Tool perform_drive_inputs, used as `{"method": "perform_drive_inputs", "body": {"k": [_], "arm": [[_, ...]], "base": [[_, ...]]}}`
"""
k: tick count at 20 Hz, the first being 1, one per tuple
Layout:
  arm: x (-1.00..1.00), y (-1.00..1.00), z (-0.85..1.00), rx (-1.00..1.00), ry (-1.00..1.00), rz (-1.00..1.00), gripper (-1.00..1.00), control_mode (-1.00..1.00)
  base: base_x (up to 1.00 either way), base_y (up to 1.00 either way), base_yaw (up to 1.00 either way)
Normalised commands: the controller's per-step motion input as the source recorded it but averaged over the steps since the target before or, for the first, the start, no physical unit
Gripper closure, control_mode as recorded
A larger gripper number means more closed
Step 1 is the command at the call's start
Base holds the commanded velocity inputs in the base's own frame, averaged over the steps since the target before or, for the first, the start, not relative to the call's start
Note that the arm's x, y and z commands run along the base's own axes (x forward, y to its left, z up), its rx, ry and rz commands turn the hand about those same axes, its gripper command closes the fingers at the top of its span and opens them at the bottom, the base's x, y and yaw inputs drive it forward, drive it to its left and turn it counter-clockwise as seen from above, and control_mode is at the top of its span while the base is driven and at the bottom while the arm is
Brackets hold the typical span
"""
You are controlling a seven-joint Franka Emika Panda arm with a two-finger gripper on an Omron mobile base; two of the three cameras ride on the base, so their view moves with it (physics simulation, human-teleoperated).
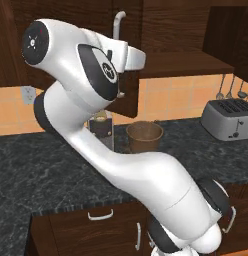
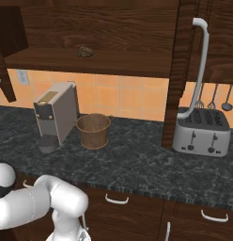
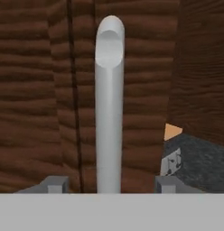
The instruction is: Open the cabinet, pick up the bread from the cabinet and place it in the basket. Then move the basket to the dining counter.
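Dark brown wood grain covers the cabinet [image 2: 113,28], which stands open in the right base view: its wooden shelf is exposed, and a small brownish lump, the bread [image 2: 85,52], sits on that shelf toward the left, above the coffee machine. Below, on the black speckled counter [image 2: 137,160], the grey coffee machine [image 2: 55,115] stands at the left. Just beside it to the right sits the round woven basket [image 2: 93,130], upright, close to the machine; whether the two touch cannot be told. Further right, one cabinet door [image 2: 177,70] is swung out edge-on toward the camera, its long silver bar handle [image 2: 199,70] running down it. Behind and right of the door stands a silver toaster [image 2: 202,132], with utensils [image 2: 213,99] hanging on the orange tiled wall above it.

From the left base view the white arm crosses the frame and hides much of the coffee machine; the basket [image 1: 144,136] shows past it on the counter, and the toaster [image 1: 228,119] sits far right.

Along the hand view, the gripper [image 3: 109,184] has its two grey fingertips [image 3: 54,184] set apart, one on each side of the vertical silver handle [image 3: 109,113], with a gap between each tip and the bar. The jaws are spread and grip nothing.
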Motion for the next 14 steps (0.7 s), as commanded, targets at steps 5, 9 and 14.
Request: {"method": "perform_drive_inputs", "body": {"k": [5, 9, 14], "arm": [[-1.0, 0.11, 0.0, 0.0, -0.01, -0.01, -1.0, -1.0], [-0.99, -0.82, -0.03, 0.51, -0.08, 0.22, -1.0, -1.0], [-0.59, -1.0, -0.21, 0.46, -0.04, 0.34, -1.0, -1.0]], "base": [[0.0, 0.0, 0.0], [0.0, 0.0, 0.0], [0.0, 0.0, 0.0]]}}
